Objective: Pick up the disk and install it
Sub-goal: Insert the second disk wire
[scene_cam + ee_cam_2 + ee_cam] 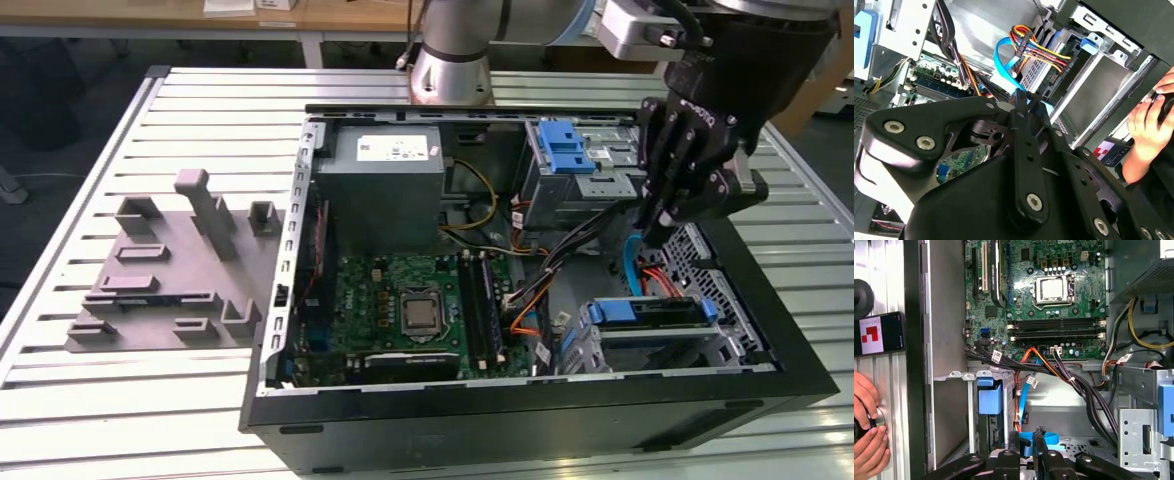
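The disk (pixel 650 312), silver with a blue carrier frame, lies in the drive bay at the front corner of the open computer case (pixel 534 400), on the exterior view's right. Its blue end (pixel 990 399) shows in the first wrist view between the bay's metal rails. My black gripper (pixel 661 235) hangs over that side of the case, above the disk and apart from it. Its fingers are slightly open with nothing between them (pixel 1026 434) (pixel 1025 95). A blue flat cable (pixel 1046 438) loops just behind the fingertips.
Bundled cables (pixel 587 240) cross the case between the motherboard (pixel 414 310) and the drive bays. A silver cage with a blue latch (pixel 567 150) and a grey power supply (pixel 387 190) stand at the back. A grey fixture (pixel 167 270) lies on the table. A person's hand (pixel 866 440) rests outside the case.
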Robot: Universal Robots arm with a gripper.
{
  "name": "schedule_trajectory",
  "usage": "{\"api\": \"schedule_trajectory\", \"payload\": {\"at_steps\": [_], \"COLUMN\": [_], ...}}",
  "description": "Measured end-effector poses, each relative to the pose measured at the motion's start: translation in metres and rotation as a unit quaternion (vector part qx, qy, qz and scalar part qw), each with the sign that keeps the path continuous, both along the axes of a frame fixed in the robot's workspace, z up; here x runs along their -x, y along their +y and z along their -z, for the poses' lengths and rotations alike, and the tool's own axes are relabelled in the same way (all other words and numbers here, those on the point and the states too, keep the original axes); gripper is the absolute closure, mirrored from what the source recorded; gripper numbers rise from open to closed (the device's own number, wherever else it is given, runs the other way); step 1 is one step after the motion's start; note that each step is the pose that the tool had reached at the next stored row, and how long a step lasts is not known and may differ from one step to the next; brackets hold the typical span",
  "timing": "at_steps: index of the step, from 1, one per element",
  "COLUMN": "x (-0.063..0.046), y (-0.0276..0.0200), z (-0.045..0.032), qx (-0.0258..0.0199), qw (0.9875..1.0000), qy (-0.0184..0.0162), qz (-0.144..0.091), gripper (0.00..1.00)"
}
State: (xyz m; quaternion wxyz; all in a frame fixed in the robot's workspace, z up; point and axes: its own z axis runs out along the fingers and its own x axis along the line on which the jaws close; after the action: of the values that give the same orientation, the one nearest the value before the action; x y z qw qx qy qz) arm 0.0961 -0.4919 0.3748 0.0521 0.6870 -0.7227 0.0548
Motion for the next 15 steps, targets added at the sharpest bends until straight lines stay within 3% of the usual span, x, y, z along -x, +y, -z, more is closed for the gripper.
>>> {"api": "schedule_trajectory", "payload": {"at_steps": [4,11,15], "x": [0.000,0.000,0.000], "y": [0.0000,0.0000,0.0000], "z": [0.0030,0.0116,0.0162], "qx": [0.0016,0.0090,0.0106], "qw": [1.0000,1.0000,0.9999], "qy": [0.0000,0.0000,0.0000], "qz": [0.000,0.000,0.000], "gripper": [0.75,0.75,0.89]}}
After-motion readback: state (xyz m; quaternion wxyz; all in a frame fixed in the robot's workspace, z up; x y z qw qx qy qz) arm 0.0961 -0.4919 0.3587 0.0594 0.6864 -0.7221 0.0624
